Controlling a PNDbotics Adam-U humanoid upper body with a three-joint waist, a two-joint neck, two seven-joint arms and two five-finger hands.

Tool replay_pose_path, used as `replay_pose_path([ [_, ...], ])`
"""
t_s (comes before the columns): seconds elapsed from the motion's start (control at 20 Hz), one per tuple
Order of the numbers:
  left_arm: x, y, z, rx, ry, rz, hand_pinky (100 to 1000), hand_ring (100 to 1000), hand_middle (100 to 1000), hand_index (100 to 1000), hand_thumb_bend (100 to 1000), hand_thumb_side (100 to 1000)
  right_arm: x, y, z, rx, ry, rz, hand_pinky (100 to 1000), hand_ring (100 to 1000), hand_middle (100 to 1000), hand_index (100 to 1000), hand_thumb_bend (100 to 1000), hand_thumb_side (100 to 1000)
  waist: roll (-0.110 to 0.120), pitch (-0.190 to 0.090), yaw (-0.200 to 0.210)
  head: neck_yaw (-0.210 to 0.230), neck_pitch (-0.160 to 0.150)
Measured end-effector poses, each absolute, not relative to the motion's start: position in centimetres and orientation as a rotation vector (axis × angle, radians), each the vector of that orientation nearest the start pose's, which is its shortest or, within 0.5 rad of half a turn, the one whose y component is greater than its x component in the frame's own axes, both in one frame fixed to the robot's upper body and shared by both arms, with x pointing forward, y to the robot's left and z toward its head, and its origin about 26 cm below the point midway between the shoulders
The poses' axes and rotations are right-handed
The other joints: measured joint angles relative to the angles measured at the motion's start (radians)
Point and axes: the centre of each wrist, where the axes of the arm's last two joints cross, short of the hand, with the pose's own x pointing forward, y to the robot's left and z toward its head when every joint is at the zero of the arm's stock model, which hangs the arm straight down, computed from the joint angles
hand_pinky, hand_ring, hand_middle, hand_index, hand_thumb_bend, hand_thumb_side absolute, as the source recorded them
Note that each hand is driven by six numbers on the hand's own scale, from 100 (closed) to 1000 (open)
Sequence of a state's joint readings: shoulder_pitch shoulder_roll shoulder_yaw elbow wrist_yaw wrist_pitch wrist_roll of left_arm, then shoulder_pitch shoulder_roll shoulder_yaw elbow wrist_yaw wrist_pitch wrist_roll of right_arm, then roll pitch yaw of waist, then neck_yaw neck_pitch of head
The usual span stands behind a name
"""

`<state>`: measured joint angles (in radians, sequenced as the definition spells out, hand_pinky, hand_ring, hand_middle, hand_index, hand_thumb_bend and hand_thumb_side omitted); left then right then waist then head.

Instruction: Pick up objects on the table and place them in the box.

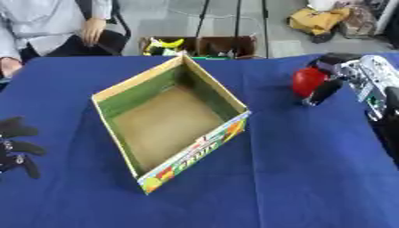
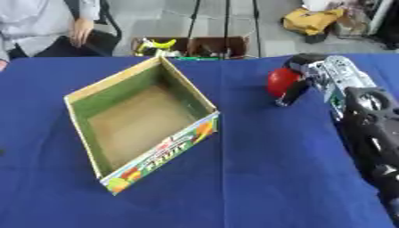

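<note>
An open cardboard box (image 1: 227, 97) with a green lining and a printed front stands in the middle of the blue table; I see nothing inside it. To its right my right hand (image 1: 327, 87) is curled round a red round object (image 1: 306, 81), held down at the cloth. My left hand (image 1: 15, 147) hovers at the left edge of the table, fingers relaxed and pointing right, holding nothing.
The blue tablecloth (image 1: 296, 178) covers the whole table. Behind the far edge stands a brown crate (image 1: 226, 44) with a yellow-green item. A seated person (image 1: 46, 26) is at the far left, not touching anything on the table.
</note>
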<state>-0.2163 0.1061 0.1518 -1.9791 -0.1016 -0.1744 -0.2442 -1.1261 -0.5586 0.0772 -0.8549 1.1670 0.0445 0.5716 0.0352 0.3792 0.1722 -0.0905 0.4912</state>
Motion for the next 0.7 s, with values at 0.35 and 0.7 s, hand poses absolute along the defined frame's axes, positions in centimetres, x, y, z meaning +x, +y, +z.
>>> replay_pose_path([
  [0.35,29.38,27.28,16.05,0.144,-2.308,-0.397,347,584,677,863,100,996,48.56,-31.58,29.31,-1.171,-1.053,1.302,436,625,760,792,100,305,0.001,0.0,-0.007,0.0,0.0],
  [0.7,29.42,27.29,15.98,0.144,-2.304,-0.395,348,589,678,862,100,994,48.32,-31.26,29.93,-1.147,-1.113,1.27,421,614,736,759,100,343,0.002,-0.006,-0.01,0.0,0.0],
])
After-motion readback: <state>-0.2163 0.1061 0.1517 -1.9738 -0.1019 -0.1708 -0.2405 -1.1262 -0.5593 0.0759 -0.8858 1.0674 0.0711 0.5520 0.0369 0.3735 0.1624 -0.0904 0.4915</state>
